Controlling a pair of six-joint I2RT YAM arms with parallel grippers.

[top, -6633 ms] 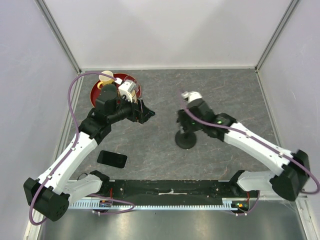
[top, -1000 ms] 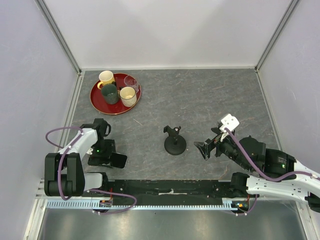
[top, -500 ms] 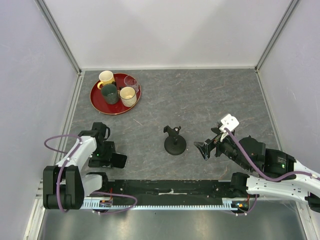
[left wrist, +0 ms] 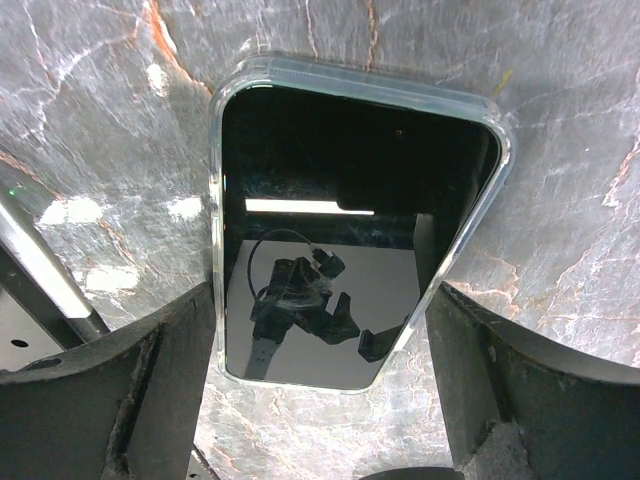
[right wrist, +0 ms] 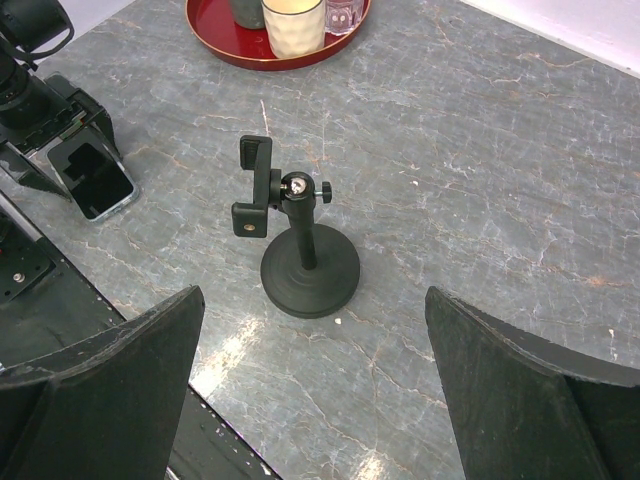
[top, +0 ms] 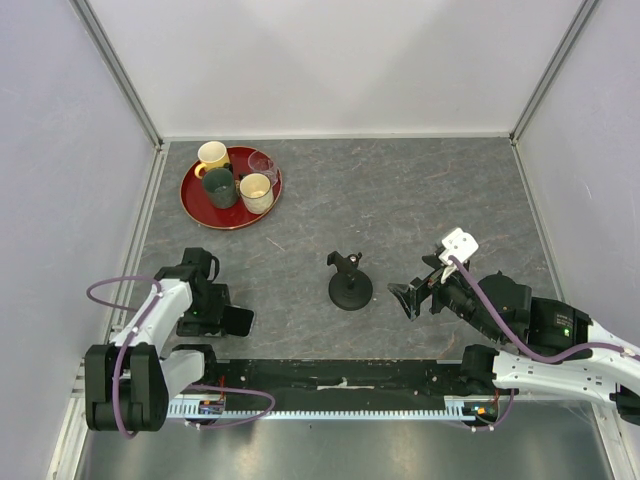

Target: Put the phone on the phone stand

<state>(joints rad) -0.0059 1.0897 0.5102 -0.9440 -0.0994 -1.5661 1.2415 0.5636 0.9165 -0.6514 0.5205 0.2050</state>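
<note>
The grey marbled table (top: 430,200) fills the floor of the white-walled cell; the right arm (top: 545,325) lies low along the near right side, its forearm pointing left toward the middle; the left arm (top: 150,315) is folded tight at the near left corner, elbow out, wrist turned down over the near edge; a round red tray (top: 192,203) sits at the far left corner with a yellow mug (top: 211,155), a dark green mug (top: 221,188), a cream cup (top: 256,187) and a clear glass (top: 263,163) on it.

The phone stand (top: 350,287) stands upright near the middle of the table, disc base down, clamp bracket tilted toward the left; the phone (left wrist: 350,220) lies flat, screen up, near the front left edge, well apart from the stand; the right gripper (top: 408,298) hovers just right of the stand with its fingers spread wide and holding nothing; the left gripper (left wrist: 320,330) is lowered over the phone with fingers parted, one along each long edge of its near end; whether they touch it I cannot tell.

Against 6.6 s ago, the left arm has come back from the tray down to the phone; the right arm has let go of the stand and drawn back to the right; the stand sits a little further left and nearer; the phone has not moved.
</note>
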